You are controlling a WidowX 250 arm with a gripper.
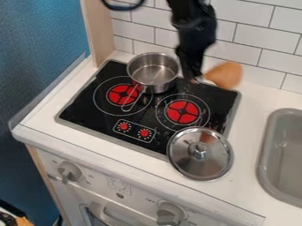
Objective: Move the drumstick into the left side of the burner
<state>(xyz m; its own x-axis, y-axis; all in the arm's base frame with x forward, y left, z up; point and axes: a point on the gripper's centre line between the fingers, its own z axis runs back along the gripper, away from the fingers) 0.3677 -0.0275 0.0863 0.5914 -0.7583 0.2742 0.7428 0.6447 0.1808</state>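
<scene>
The black gripper (194,78) hangs from the top edge over the back of the stove, right of the pot. It is shut on the thin, pale end of the brown drumstick (225,75), whose thick end points right, in front of the tiled wall at the stove's back right. Two burners show red centres on the black stove top: the left burner (124,94) and the right burner (182,111). Both lie nearer the front than the gripper.
A steel pot (152,73) stands at the stove's back, its handle angled forward over the left burner's edge. A round metal lid (200,152) overlaps the front right stove edge. The grey sink (282,154) is at the right, a wooden panel (98,31) at the back left.
</scene>
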